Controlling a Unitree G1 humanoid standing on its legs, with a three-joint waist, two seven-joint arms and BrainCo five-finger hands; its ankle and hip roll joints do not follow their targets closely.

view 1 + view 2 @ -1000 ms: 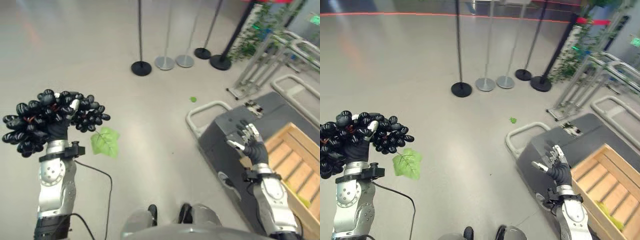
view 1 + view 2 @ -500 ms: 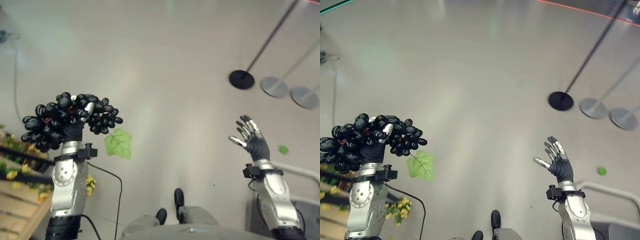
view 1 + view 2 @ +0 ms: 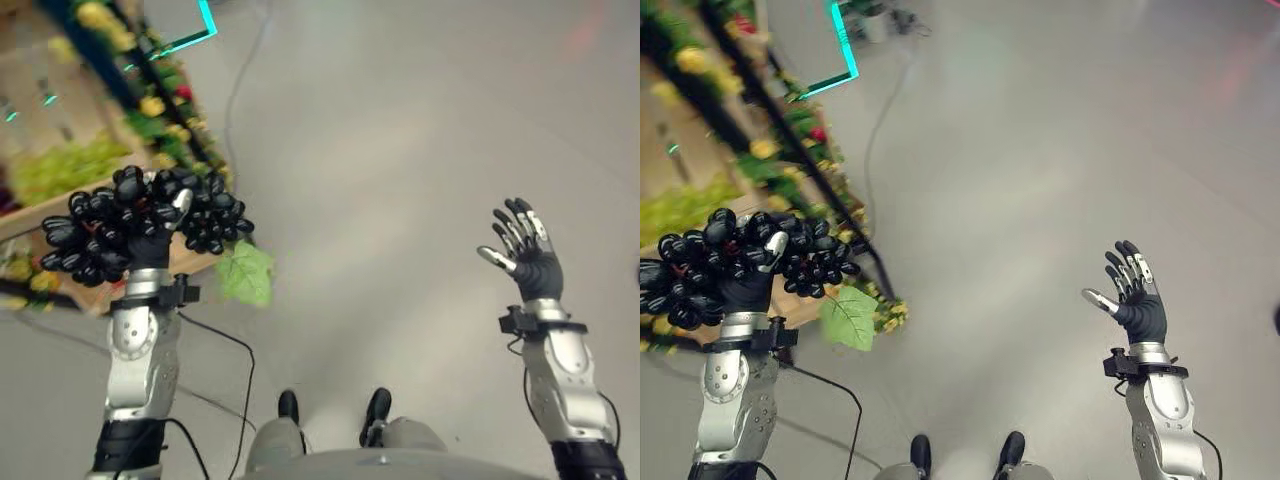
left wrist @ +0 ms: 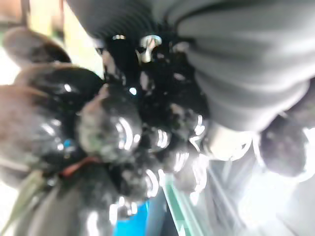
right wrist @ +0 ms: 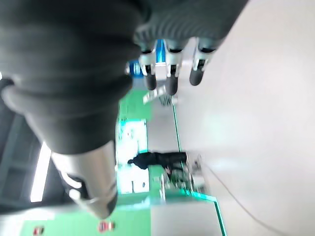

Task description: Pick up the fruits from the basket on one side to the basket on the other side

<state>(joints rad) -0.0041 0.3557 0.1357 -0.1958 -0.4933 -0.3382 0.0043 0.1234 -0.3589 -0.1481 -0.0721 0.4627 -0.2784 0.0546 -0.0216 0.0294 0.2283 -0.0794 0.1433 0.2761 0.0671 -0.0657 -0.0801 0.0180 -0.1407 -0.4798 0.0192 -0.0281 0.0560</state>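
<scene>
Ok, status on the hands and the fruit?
Left hand shut on black grapes. Right hand open, holding nothing. Wooden crate at left.

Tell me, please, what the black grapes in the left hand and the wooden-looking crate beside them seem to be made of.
The bunch of black grapes, which the left hand grips, looks like glossy plastic: every berry carries hard bright highlights, and the attached green leaf looks flat and stiff, so probably artificial. The crate looks like pale unfinished wood, with plain slats; its finish is hard to judge.
</scene>
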